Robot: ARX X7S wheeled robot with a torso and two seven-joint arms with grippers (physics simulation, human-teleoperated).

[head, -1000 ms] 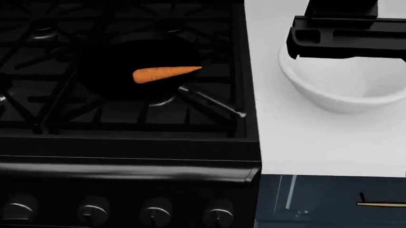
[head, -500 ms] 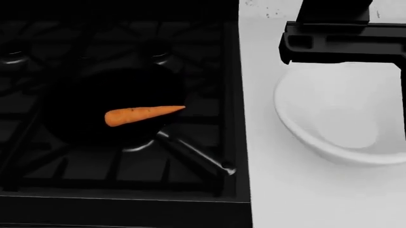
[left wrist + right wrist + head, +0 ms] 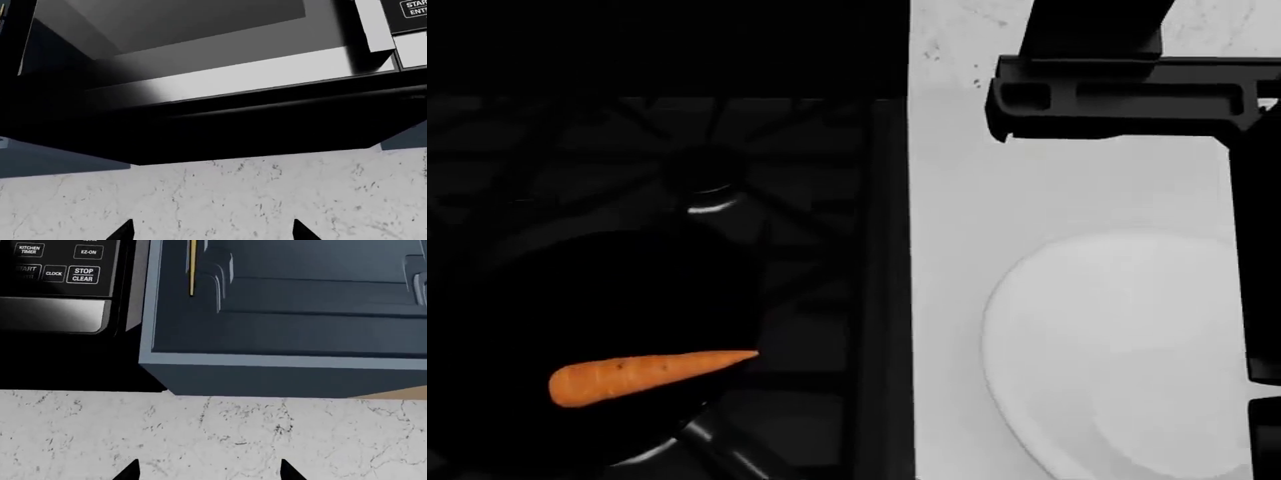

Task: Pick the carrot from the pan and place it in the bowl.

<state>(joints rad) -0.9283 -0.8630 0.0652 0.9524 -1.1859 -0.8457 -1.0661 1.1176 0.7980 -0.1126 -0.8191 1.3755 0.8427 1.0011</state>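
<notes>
The orange carrot (image 3: 647, 377) lies in the black pan (image 3: 521, 320) on the stove at the lower left of the head view, point toward the right. The pan's handle (image 3: 723, 450) runs off the bottom edge. The white bowl (image 3: 1121, 360) stands on the white counter at the lower right, empty. My right arm (image 3: 1121, 95) hangs above the counter behind the bowl. My right gripper (image 3: 209, 471) is open and empty, facing a marble wall. My left gripper (image 3: 213, 232) is open and empty, also facing the wall, and is out of the head view.
Black stove grates (image 3: 761, 200) surround the pan, and the stove's edge (image 3: 888, 300) meets the white counter (image 3: 961, 200). A microwave (image 3: 233, 75) hangs above the left gripper. Its control panel (image 3: 60, 270) and a blue cabinet (image 3: 300, 315) are above the right gripper.
The head view has shifted: the stove, pan, carrot and bowl have slid down and left in frame, and the stove knobs have left the view. The carrot still lies in the pan.
</notes>
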